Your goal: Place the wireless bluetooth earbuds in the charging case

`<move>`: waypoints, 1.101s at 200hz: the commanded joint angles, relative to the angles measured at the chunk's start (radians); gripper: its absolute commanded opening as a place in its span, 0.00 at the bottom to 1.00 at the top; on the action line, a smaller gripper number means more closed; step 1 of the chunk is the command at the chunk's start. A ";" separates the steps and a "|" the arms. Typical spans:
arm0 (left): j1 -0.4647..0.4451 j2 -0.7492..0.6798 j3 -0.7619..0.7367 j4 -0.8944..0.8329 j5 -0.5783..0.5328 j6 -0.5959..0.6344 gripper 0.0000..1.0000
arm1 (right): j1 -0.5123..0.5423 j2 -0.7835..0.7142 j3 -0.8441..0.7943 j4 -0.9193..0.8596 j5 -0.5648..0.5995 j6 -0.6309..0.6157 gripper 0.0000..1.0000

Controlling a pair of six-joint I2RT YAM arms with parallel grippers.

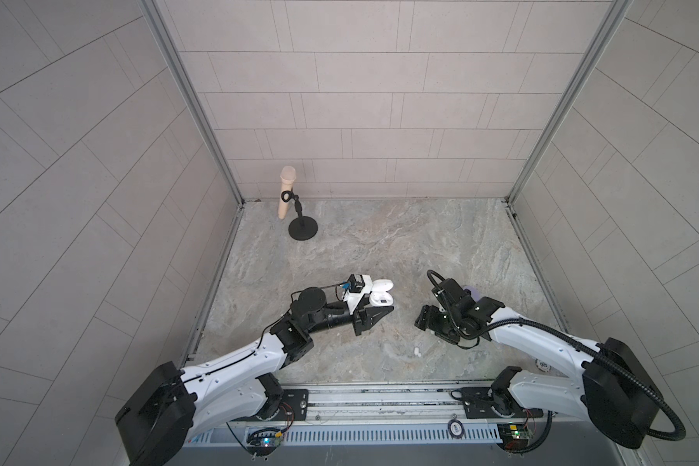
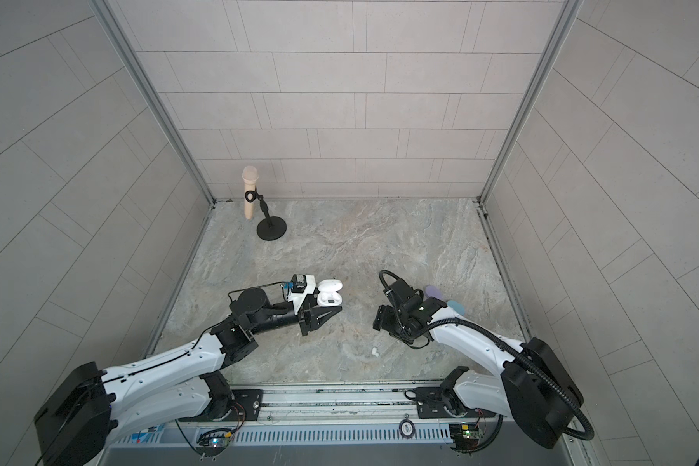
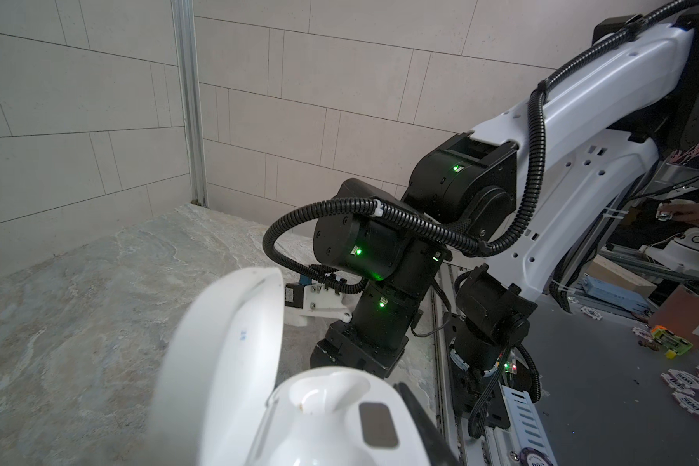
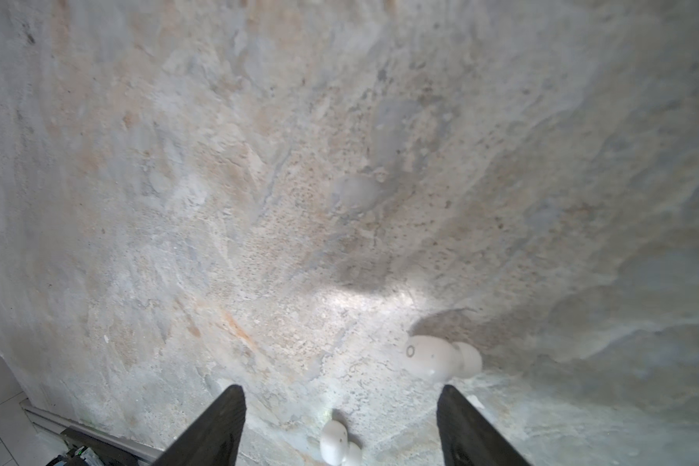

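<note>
- Lying on the tabletop (image 1: 380, 242) between the spread fingers (image 4: 218, 427) of the right hand (image 4: 340, 387), white earbud A (image 4: 335, 441) is seen in the right wrist view, clear of both fingers.
- White earbud B (image 4: 438, 359) is noted just ahead of one fingertip, apart from A.
- The charging case (image 1: 381, 299) is held by the left hand (image 1: 391, 309), well apart from both earbuds. Its lid (image 3: 227, 343) is open, and a bare socket is shown in the left wrist view.
- The left hand is recorded as closed on the charging case: one black finger (image 3: 416, 407) is seen against its side.
- The tabletop is a grey, stone-patterned slab, enclosed on three sides by pale tiled walls (image 1: 360, 101). A beige microphone (image 1: 287, 189) on a black stand (image 1: 302, 232) is placed in the far left corner.
- Only one white speck (image 1: 416, 352) is resolved in both top views near the right hand; which earbud it is cannot be told.
- A lilac object (image 2: 432, 290) and a light blue object (image 2: 457, 307) are partly hidden behind the right arm (image 2: 473, 343) and cannot be identified. The other finger of the left hand is hidden by the case.
</note>
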 commanded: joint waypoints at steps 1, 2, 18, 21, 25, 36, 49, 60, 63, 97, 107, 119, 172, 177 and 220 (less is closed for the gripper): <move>0.006 -0.014 -0.008 0.025 0.004 0.006 0.07 | -0.003 0.023 0.053 -0.021 0.013 -0.021 0.78; 0.006 -0.014 -0.008 0.024 0.004 0.006 0.07 | -0.002 0.024 0.054 -0.021 0.013 -0.023 0.78; 0.007 -0.018 -0.010 0.023 0.003 0.006 0.07 | -0.001 0.022 0.070 -0.044 0.020 -0.035 0.78; 0.007 -0.018 -0.010 0.022 0.003 0.006 0.07 | -0.003 0.020 0.073 -0.050 0.023 -0.037 0.78; 0.006 -0.019 -0.010 0.022 0.003 0.008 0.07 | -0.002 0.019 0.078 -0.061 0.029 -0.043 0.78; 0.006 -0.019 -0.008 0.023 0.003 0.006 0.07 | -0.002 0.013 0.094 -0.113 0.058 -0.063 0.78; 0.007 -0.017 -0.009 0.022 0.004 0.006 0.07 | -0.004 0.012 0.111 -0.178 0.106 -0.098 0.78; 0.006 -0.016 -0.009 0.025 0.006 0.005 0.07 | -0.017 0.017 0.116 -0.213 0.128 -0.125 0.78; 0.006 -0.014 -0.010 0.027 0.006 0.005 0.07 | -0.022 0.018 0.115 -0.213 0.127 -0.131 0.78; 0.006 -0.008 -0.010 0.033 0.010 0.000 0.07 | -0.050 0.077 0.083 -0.157 0.097 -0.170 0.78; 0.007 -0.011 -0.009 0.031 0.010 0.000 0.07 | -0.052 0.101 0.076 -0.135 0.081 -0.186 0.79; 0.007 -0.016 -0.010 0.028 0.009 0.002 0.07 | -0.056 0.128 0.074 -0.114 0.066 -0.204 0.79; 0.006 -0.029 -0.013 0.015 0.003 0.005 0.07 | -0.058 0.198 0.069 -0.033 -0.009 -0.226 0.79; 0.006 -0.030 -0.012 0.015 0.001 0.006 0.07 | -0.058 0.198 0.068 -0.026 -0.015 -0.225 0.79; 0.007 -0.027 -0.010 0.015 0.003 0.006 0.07 | -0.053 0.203 0.101 -0.002 -0.073 -0.224 0.79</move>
